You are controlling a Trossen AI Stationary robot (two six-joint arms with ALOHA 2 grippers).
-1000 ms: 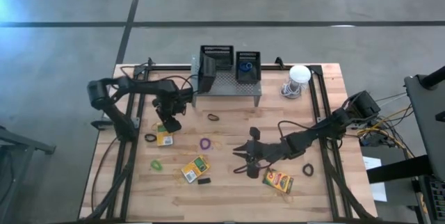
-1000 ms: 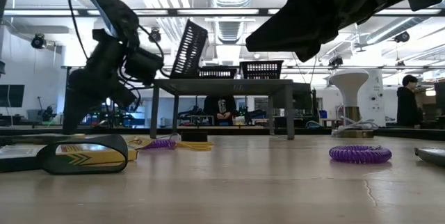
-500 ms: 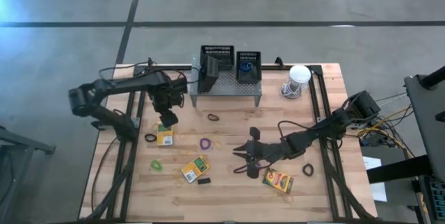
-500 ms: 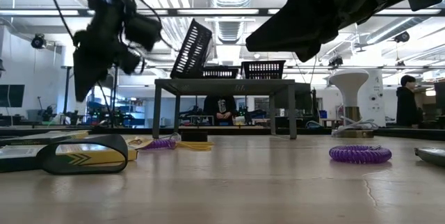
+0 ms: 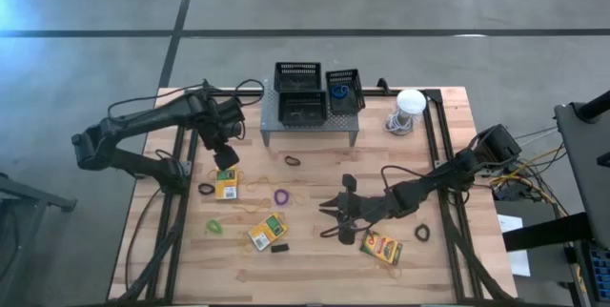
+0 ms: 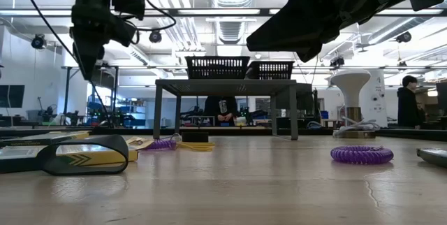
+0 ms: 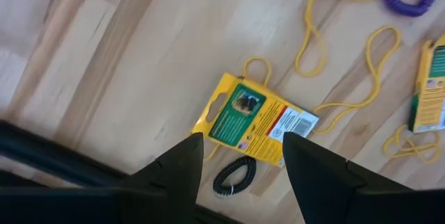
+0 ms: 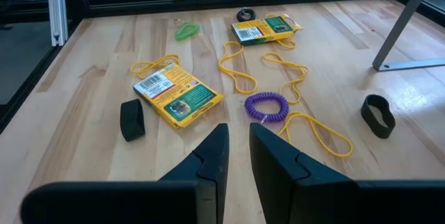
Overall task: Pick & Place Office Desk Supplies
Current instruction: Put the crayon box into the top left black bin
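In the high view the left tool (image 5: 226,153) hangs left of centre above a crayon box (image 5: 225,188) on the counter (image 5: 448,259), fingers spread and grasping nothing. Three black baskets (image 5: 298,76) sit upright on the grey shelf (image 5: 310,128) at upper centre. Right of centre, the right tool (image 5: 332,215) hovers with fingers nearly together, empty, beside another crayon box (image 5: 381,248).

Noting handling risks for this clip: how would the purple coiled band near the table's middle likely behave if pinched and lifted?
The purple coiled band looks springy and thin, so it would probably stretch and sag. It seems light, likely sliding on the wooden table if nudged. It lies flat, so rolling seems unlikely.
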